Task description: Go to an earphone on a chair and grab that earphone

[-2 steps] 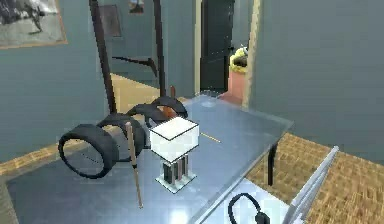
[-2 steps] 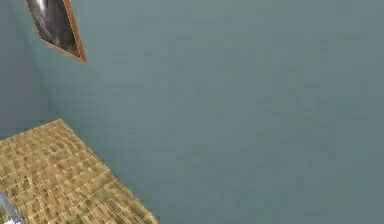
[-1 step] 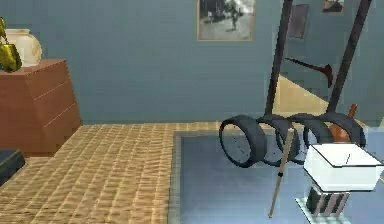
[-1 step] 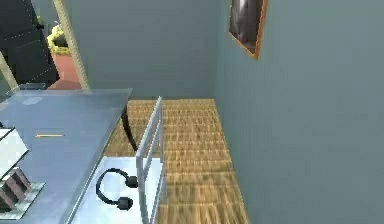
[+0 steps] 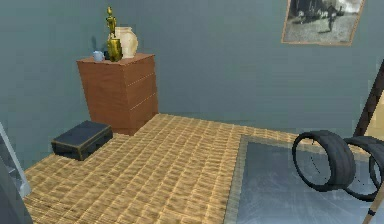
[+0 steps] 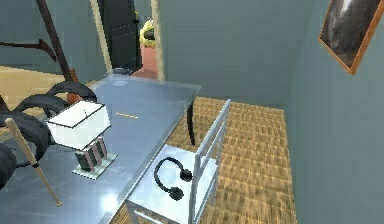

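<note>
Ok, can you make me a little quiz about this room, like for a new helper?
1. Pick one: where does the black earphone lie?
A) on the seat of the white chair
B) on a bed
C) on a shelf
2. True or false: a pale vase stands on top of the wooden dresser.
3. Fill the gap: the lamp with the white shade stands on the grey ____.

Key: 1 A. 2 true. 3 table.
</note>
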Robot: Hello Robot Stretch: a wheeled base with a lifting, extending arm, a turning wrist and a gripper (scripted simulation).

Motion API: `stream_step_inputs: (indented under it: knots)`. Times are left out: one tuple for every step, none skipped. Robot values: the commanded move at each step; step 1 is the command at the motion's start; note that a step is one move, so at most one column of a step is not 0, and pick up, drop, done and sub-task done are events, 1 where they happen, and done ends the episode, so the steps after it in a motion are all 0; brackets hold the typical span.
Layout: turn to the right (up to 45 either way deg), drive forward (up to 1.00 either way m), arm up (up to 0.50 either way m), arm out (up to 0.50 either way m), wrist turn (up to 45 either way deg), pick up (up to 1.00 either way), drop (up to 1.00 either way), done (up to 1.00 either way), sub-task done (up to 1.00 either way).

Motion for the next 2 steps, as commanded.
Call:
stream_step_inputs:
  knots:
    - [0.0, 0.0, 0.5, 0.0, 0.0, 0.0, 0.0, 0.0, 0.0]
    - [0.0, 0.0, 0.1, 0.0, 0.0, 0.0, 0.0, 0.0, 0.0]
